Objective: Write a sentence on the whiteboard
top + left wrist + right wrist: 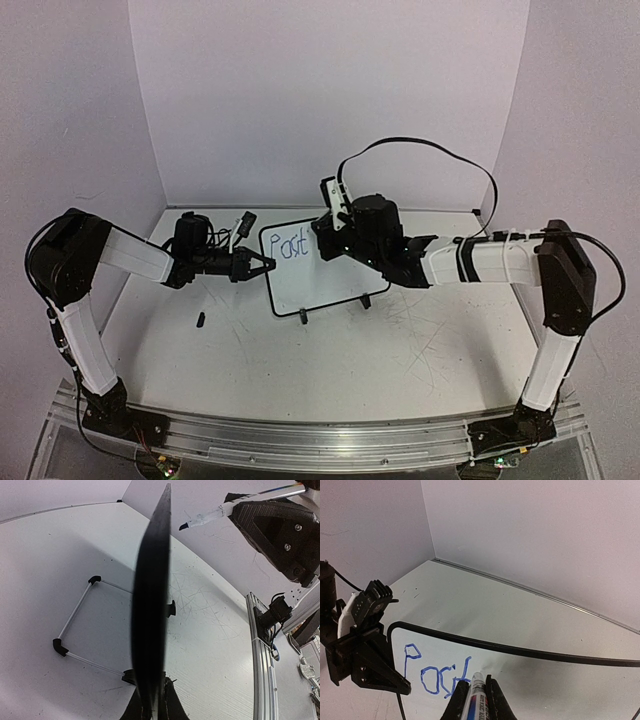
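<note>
The whiteboard (320, 265) stands propped on two black feet mid-table, with blue writing "Posit" (291, 245) at its top left. My left gripper (262, 266) is shut on the board's left edge; the left wrist view shows the board edge-on (150, 620) between the fingers. My right gripper (322, 243) is shut on a marker (476, 697), its tip close in front of the board just right of the letters (437, 675). The marker also shows in the left wrist view (205, 518).
A small black marker cap (200, 320) lies on the table left of the board. The board's wire stand (75, 625) rests behind it. White walls enclose the table on three sides. An aluminium rail (320, 440) runs along the near edge.
</note>
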